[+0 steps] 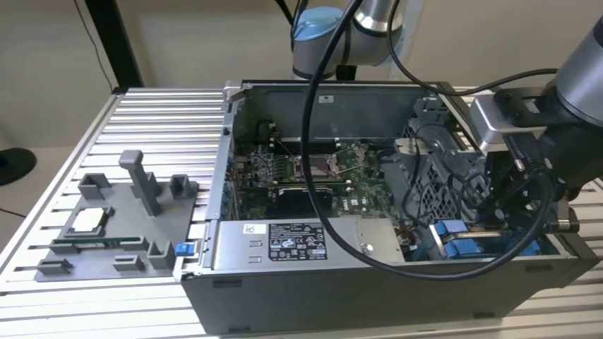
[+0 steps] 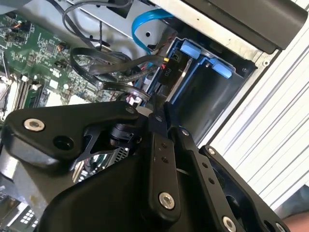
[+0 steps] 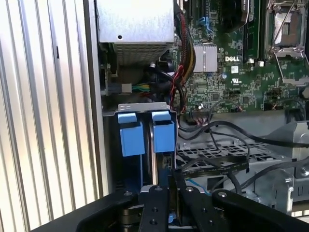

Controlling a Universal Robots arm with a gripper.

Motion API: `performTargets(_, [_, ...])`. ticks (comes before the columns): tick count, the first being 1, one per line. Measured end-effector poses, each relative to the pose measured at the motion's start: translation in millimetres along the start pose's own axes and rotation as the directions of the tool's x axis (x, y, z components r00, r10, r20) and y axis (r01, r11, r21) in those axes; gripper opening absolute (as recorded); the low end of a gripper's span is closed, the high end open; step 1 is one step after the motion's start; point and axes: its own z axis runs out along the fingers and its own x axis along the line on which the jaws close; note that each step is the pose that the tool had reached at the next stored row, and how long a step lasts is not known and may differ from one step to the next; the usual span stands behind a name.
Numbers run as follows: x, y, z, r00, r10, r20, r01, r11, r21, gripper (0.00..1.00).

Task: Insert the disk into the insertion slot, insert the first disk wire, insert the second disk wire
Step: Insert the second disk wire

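Crowding insertion slot (image 3: 145, 140) edge, claw (image 3: 166, 193) closed

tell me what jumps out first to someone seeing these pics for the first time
The open grey computer case on the slatted table grabs the eye, its green motherboard laid bare. Next are the bright blue tabs in the drive bay at the exterior view's lower right corner of the case. The black gripper sits right over them, amid black cables.
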Motion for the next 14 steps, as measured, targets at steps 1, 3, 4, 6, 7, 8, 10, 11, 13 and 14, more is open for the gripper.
performTargets(1, [0.0,-0.1,0.2,1.0,-0.003,0.0003,0.003,1.0,0.0015,0.0])
performTargets(3, [0.1,-0.5,0.4,1.0,-0.008,0.0006,0.008,1.0,0.0025,0.0])
performTargets(4, [0.1,-0.5,0.4,1.0,-0.008,0.0007,0.008,1.0,0.0025,0.0])
performTargets(6, [0.0,-0.8,0.4,1.0,-0.008,0.0006,0.008,1.0,0.0025,0.0])
performTargets(7, [0.0,-1.0,0.4,1.0,-0.008,0.0006,0.008,1.0,0.0025,0.0])
performTargets(8, [0.0,-1.0,0.4,1.0,-0.008,0.0006,0.008,1.0,0.0025,0.0])
performTargets(10, [0.0,-1.3,0.5,1.0,-0.008,0.0008,0.008,1.0,0.0025,0.0])
performTargets(11, [0.0,-1.7,0.5,1.0,-0.008,0.0007,0.008,1.0,0.0025,0.0])
performTargets(13, [0.0,-2.4,0.7,1.0,-0.008,0.0007,0.008,1.0,0.0025,0.0])
performTargets(14, [-0.1,-2.8,0.7,1.0,-0.008,0.0007,0.008,1.0,0.0025,0.0])
